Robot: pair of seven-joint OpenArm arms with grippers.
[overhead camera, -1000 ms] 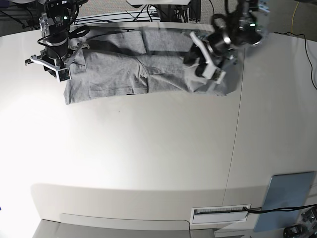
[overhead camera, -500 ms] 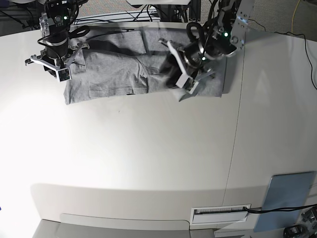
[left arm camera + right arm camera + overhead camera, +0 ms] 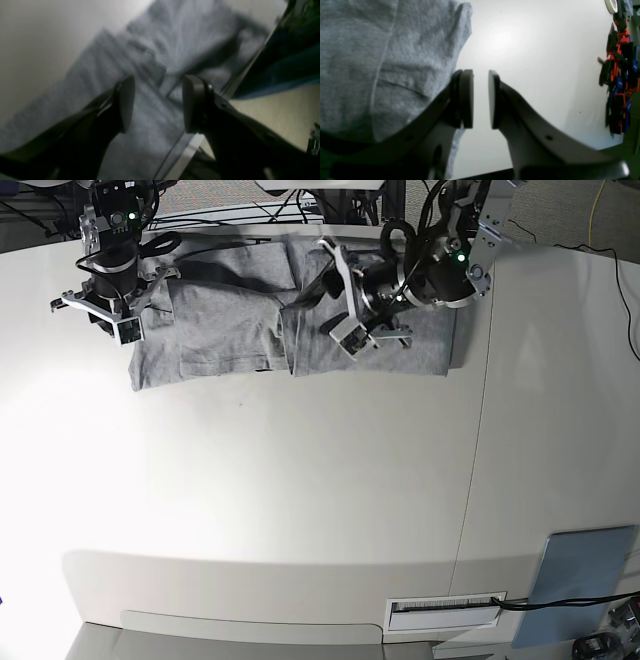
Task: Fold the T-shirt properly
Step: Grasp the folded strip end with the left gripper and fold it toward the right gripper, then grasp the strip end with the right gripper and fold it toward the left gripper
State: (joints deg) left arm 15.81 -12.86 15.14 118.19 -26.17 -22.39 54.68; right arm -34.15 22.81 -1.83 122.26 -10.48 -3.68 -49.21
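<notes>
Grey T-shirt (image 3: pixel 240 320) lies spread along the worktop's (image 3: pixel 300 500) far edge. Left tool (image 3: pixel 156 102) hovers over its middle, jaws apart and empty; right tool (image 3: pixel 480 98) sits narrowly parted beside its corner.

1. The left gripper (image 3: pixel 340 305) hangs at the far middle of the base view, its jaws apart with nothing between them, tilted toward the left of that view.
2. The right gripper (image 3: pixel 97 315) sits at far left, its jaws narrowly parted and empty.
</notes>
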